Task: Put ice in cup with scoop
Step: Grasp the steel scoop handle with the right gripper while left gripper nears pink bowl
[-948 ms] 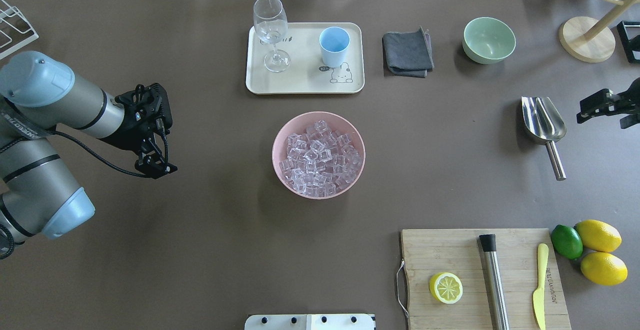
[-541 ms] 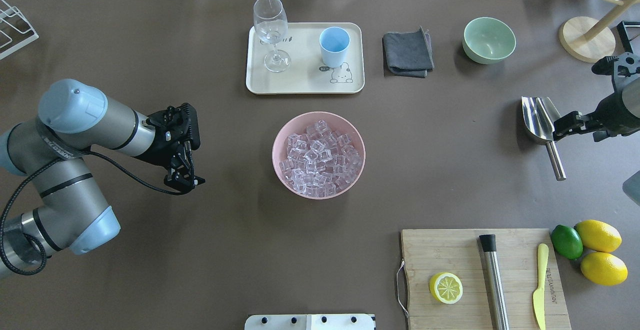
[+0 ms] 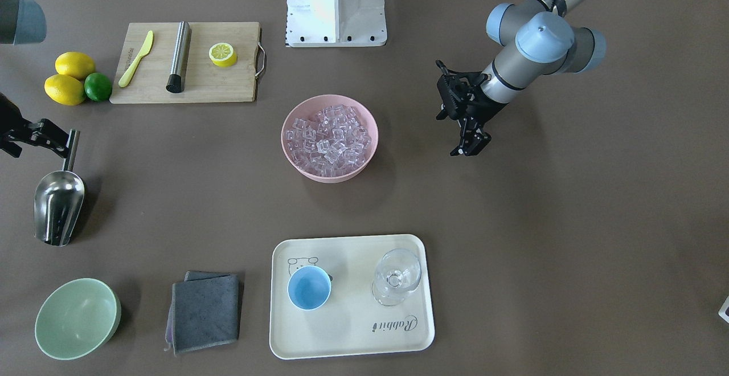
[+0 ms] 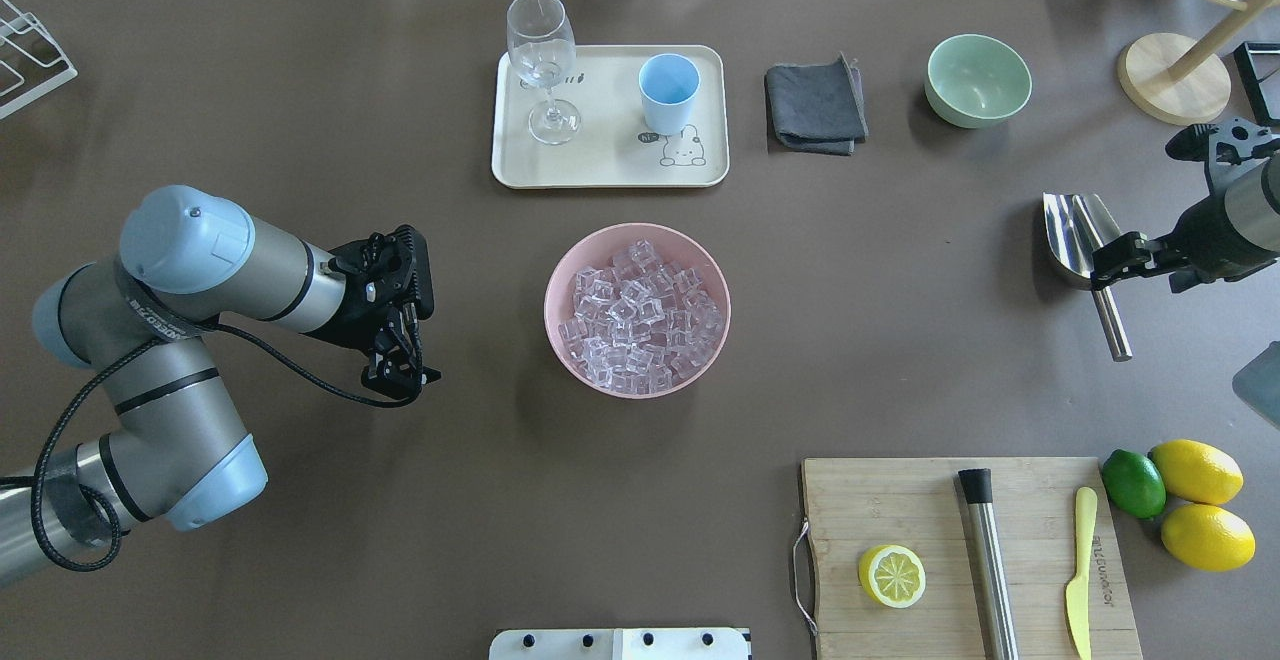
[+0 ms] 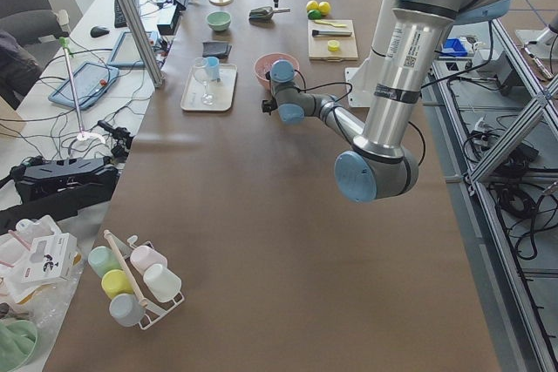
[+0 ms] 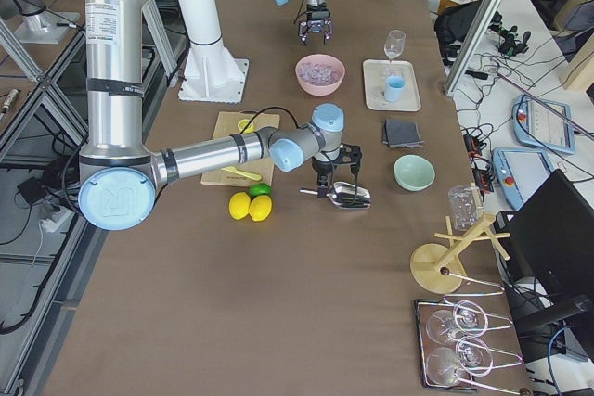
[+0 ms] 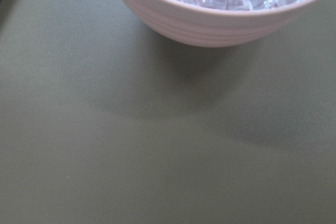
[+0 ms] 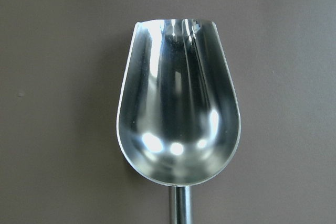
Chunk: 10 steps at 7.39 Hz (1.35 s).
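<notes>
Nearest the robot, a cutting board (image 4: 900,500) with a lemon half (image 4: 891,575) and a steel cylinder (image 4: 988,560) is left untouched, being no part of the job. Further in, at the robot's right, the scoop (image 4: 1075,230) is seen lying flat and empty, trough up, its rod handle turned back toward the robot so that it can be taken from above; the right gripper (image 4: 1108,266) is held low over the joint of handle and bowl, jaws apart and nothing clamped, so the pick-up is judged to be the step in hand. At like depth the ice (image 4: 640,315) is heaped in the pink bowl (image 4: 552,308) at mid-table, and the left gripper (image 4: 402,372) is hung near that bowl, on the robot's left of it, jaws apart and empty, probably so that the bowl can be steadied during scooping. Farthest off, the cup (image 4: 668,90) is stood upright and empty on a tray (image 4: 600,165) beside a stemmed glass (image 4: 542,50), mouth up to receive ice. Against the picture from just under a second ago, both arms have been brought inward: the left gripper nearer the bowl, the right one from the table's edge to over the scoop, while scoop, bowl and cup have not been shifted
</notes>
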### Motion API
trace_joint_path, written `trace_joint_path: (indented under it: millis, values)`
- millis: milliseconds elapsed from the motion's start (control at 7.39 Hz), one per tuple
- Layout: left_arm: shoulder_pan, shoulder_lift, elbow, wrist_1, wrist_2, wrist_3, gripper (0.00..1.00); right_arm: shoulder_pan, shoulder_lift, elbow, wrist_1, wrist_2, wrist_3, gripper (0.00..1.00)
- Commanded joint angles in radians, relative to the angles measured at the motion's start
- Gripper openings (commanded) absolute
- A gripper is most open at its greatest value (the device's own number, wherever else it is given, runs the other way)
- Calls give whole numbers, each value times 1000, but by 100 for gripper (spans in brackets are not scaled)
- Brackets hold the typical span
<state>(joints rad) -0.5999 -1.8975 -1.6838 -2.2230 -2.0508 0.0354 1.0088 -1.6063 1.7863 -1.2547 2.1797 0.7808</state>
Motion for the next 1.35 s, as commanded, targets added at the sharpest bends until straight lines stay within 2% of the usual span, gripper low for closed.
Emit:
trace_joint_path:
  millis: [0,406,541,812,1083,1218]
  values:
    - [5,-3,9,-114,0,-13,98,-22,-4,-5,-2,0,2,86]
    - [34,-17,35,-162,0,-5,98,-39,-17,-19,1,2,-8,82]
    - [55,-32,61,-173,0,-5,98,-48,-18,-19,1,2,-5,78]
    - [58,-58,78,-211,1,-5,98,-62,-21,-18,3,3,-3,77]
    - [58,-115,143,-214,1,47,98,-68,-41,-30,55,5,-3,77]
    - [57,-117,148,-219,1,73,98,-70,-53,-30,73,6,-2,69]
